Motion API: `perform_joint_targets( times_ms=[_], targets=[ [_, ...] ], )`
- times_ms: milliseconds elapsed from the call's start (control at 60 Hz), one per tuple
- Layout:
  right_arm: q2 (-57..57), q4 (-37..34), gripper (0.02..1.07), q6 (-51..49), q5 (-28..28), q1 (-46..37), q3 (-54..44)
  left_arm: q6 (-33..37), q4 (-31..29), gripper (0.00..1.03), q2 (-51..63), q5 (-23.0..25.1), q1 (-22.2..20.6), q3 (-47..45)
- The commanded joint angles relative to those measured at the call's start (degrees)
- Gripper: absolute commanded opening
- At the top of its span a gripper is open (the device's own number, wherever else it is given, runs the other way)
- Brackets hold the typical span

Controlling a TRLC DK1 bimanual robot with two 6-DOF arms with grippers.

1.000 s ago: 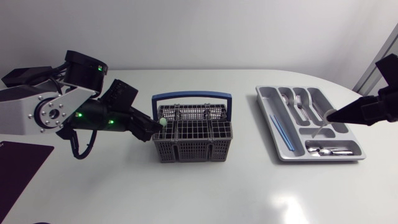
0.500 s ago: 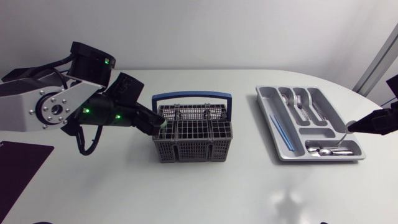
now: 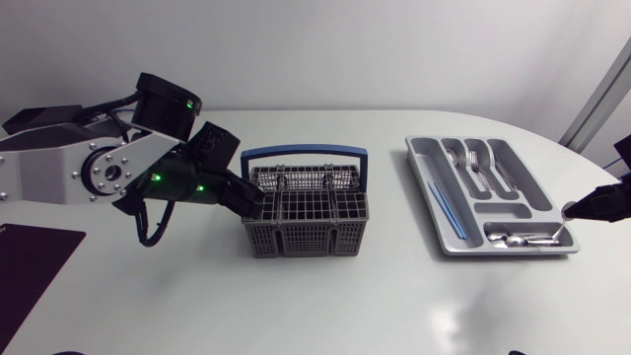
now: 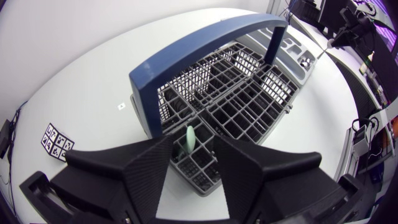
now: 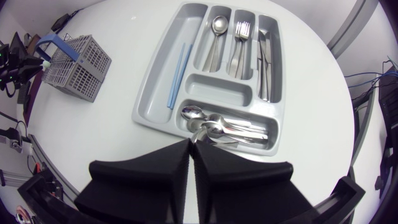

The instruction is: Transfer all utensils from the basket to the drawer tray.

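Two steps running in parallel.

Left gripper [image 3: 251, 200] sits at the left wall of the basket [image 3: 306, 242], centre-left of the head view. Fingers [image 4: 146, 165] are spread, nothing grasped. In the left wrist view a green-handled utensil [image 4: 189, 138] stands upright in a basket cell just ahead of the gap between them. No other utensil visible in the basket, but the mesh hides a lot.

Right gripper [image 3: 584, 205] is at the far right edge of the head view, over the near-right corner of the tray [image 3: 426, 177]. Fingers are clenched on a spoon [image 5: 202, 133], which hangs over the wide compartment where other spoons [image 5: 227, 127] lie.

My read: the right arm is at the place step and the left at the pre-grasp.

Next moves:
- right: release over that compartment, then lift clear of the tray rim
- left: advance until the handle sits between both fingers, close, then pull straight up so it doesn't snag the mesh or the blue basket handle [image 3: 304, 153]
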Motion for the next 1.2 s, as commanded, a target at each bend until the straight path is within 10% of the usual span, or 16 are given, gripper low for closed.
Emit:
perform_joint_targets(
  times_ms=[0,367,667,1183],
  targets=[
    [2.0,1.7,0.12,-1.5,1.2,-0.5,-1.1,-0.9,-0.4,0.47,2.3,-0.2,-0.3,1.3],
    [5.4,18.4,0.14,2.0,10.9,4.0,-9.1,-0.9,1.3,0.42,5.6,-0.2,-1.4,1.7],
    [2.3,27.2,0.93,6.0,19.1,14.8,-17.8,-0.8,1.3,0.29,5.7,-0.2,-1.6,1.7],
    [-12.0,19.9,0.98,8.8,19.1,21.3,-17.0,-0.8,1.9,0.13,5.0,-0.2,-1.1,1.2]
  ],
)
